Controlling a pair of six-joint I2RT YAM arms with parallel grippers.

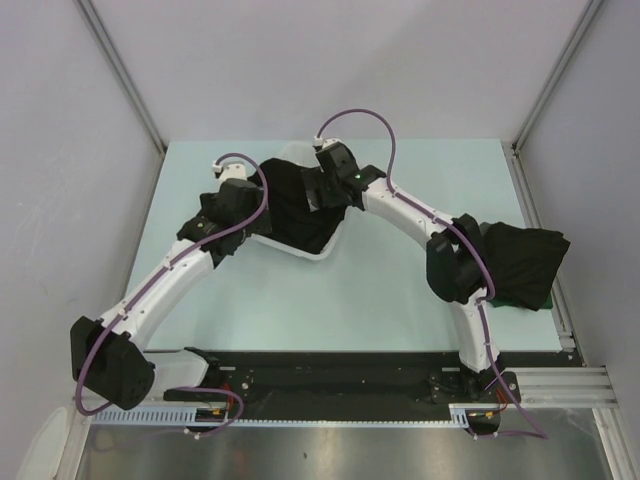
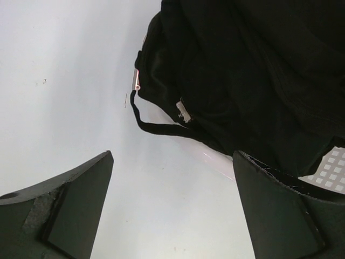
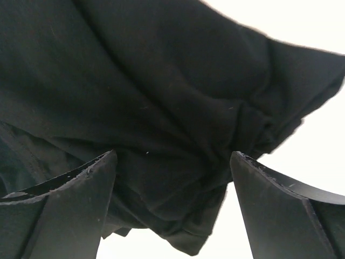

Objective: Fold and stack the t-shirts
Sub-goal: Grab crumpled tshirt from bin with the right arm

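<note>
A heap of black t-shirts (image 1: 292, 205) fills the white slotted basket (image 1: 300, 252) at the back middle of the table. My right gripper (image 1: 320, 192) hangs over the heap's right side. In the right wrist view it (image 3: 172, 208) is open wide, with a bunched fold of black cloth (image 3: 178, 162) lying between the fingers. My left gripper (image 1: 243, 212) is at the basket's left edge. In the left wrist view it (image 2: 172, 208) is open over bare table, and the t-shirts (image 2: 242, 75) spill over the basket wall (image 2: 333, 168). Another black t-shirt (image 1: 520, 262) lies folded at the table's right edge.
The pale green table (image 1: 350, 300) is walled in by grey panels on three sides. A thin black strap or hem (image 2: 153, 127) hangs from the heap in a short loop. The right arm's elbow (image 1: 452, 265) sits just left of the folded shirt.
</note>
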